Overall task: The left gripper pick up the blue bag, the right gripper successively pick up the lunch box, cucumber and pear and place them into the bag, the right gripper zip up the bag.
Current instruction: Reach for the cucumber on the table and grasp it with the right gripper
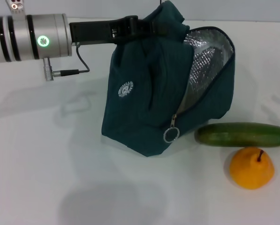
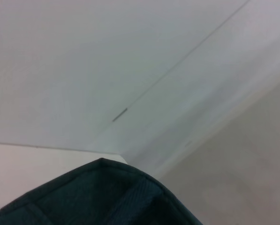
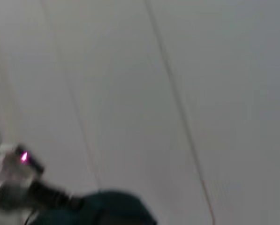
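Note:
The blue bag (image 1: 149,93) stands on the white table, held up at its top by my left gripper (image 1: 142,26), which is shut on the fabric. The bag's mouth is open and shows the silver foil lining (image 1: 208,51). Its ring zipper pull (image 1: 170,135) hangs low at the front. The cucumber (image 1: 243,134) lies just right of the bag, and the pear (image 1: 251,168) sits in front of it. The lunch box is not visible. The bag's top edge also shows in the left wrist view (image 2: 107,197) and the right wrist view (image 3: 107,208). My right gripper is out of view.
My left arm (image 1: 32,37) reaches in from the left, above the table, with a cable hanging under it. The white table (image 1: 60,178) stretches in front of and left of the bag. The right wrist view shows the left arm (image 3: 18,187) far off.

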You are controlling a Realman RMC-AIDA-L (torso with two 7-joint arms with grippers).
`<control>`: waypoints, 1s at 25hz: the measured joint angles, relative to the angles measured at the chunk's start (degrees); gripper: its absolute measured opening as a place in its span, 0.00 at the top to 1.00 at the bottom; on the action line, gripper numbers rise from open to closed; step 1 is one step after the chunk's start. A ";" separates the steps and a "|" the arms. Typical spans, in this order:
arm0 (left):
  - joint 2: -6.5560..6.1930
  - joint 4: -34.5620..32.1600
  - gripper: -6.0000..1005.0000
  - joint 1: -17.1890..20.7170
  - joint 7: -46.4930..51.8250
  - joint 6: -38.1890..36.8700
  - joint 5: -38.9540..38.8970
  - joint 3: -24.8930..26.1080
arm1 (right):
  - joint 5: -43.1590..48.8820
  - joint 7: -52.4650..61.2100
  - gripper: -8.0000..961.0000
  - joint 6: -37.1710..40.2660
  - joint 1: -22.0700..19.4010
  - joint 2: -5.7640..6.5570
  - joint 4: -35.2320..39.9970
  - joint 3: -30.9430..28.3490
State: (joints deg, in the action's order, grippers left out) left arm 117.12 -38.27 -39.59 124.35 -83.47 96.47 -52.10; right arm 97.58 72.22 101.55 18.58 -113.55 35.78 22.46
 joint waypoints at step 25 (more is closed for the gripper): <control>0.72 -0.64 0.94 -0.02 -3.41 1.30 -0.18 0.25 | 41.70 31.69 0.07 0.21 14.99 -0.01 38.20 28.33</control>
State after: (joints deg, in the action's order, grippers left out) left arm 117.84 -38.91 -39.61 120.94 -82.18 96.30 -51.85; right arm 139.28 103.91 101.75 33.58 -113.57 73.98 50.79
